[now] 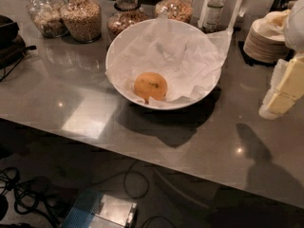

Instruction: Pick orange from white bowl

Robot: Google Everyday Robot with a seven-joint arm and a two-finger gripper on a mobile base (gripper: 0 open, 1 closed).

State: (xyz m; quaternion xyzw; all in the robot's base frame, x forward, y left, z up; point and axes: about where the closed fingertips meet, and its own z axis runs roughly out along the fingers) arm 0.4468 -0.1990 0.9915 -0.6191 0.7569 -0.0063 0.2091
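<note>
The orange point(150, 86) lies in the front left part of the white bowl point(205, 92), on crumpled white paper point(175, 56). The bowl stands on the grey counter point(71, 94) near its middle. My gripper point(283, 90), cream and white, hangs at the right edge of the view, above the counter. It is well to the right of the bowl and apart from it, and holds nothing that I can see. Its shadow falls on the counter below it.
Several glass jars of grains and nuts point(81, 17) line the back edge, with a clear bottle point(213, 11) behind the bowl. A stack of small beige plates point(265, 38) stands at the back right. A dark object point(8, 42) sits at far left. Cables point(23, 198) lie on the floor below.
</note>
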